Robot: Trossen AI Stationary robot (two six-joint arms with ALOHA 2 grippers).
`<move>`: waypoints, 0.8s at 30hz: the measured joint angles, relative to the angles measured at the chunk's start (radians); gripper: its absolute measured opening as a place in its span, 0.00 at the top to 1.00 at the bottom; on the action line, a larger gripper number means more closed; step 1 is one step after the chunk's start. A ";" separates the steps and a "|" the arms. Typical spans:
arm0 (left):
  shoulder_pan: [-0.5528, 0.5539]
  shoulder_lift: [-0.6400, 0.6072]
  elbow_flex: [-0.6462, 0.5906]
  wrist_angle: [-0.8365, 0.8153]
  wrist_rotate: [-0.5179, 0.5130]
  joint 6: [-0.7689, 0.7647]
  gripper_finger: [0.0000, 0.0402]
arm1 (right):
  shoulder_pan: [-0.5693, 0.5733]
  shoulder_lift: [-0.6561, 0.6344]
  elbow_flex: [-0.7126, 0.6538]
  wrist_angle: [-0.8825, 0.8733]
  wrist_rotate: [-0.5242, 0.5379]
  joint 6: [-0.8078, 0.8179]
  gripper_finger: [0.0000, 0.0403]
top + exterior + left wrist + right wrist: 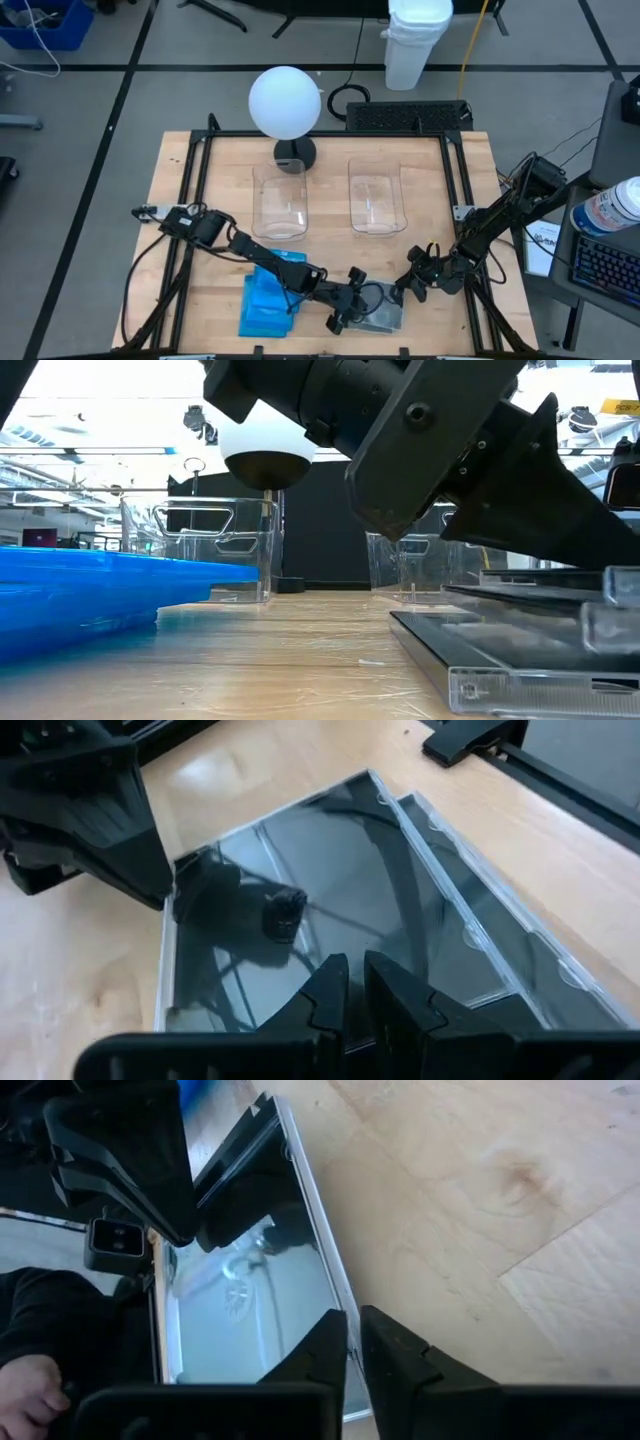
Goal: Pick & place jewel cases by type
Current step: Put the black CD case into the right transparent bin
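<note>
Three clear jewel cases (385, 318) lie stacked near the table's front edge, right of centre, the upper one (330, 890) slightly askew on the lower (480, 920) ones. Left of them lies a stack of blue jewel cases (268, 300), flat on the wood. My left gripper (358, 303) reaches the clear cases from the left, its fingers (352, 990) almost together at the upper case's edge. My right gripper (400, 292) comes in from the right and is shut on that case's opposite edge (352, 1342). My left gripper is slightly open at the upper clear case's edge nearest it (300, 1020), slanting down from the table's left. Its own fingers hide the place of contact. My right gripper is shut at the upper clear case's pale long edge (335, 1295). The fingers lie across that edge and slant down from the table's right. In the low view the upper case (520, 600) sits slightly tilted over the lower ones (500, 670), which lie stacked on the table.
Two clear plastic tubs (280, 205) (375, 195) stand side by side at the table's middle. A white ball lamp (285, 100) stands behind the left tub. Bare wood lies between the tubs and the cases.
</note>
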 joint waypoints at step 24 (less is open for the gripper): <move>0.023 -0.003 0.000 -0.090 0.032 -0.069 0.88 | -0.007 -0.138 -0.001 0.077 0.028 -0.149 0.68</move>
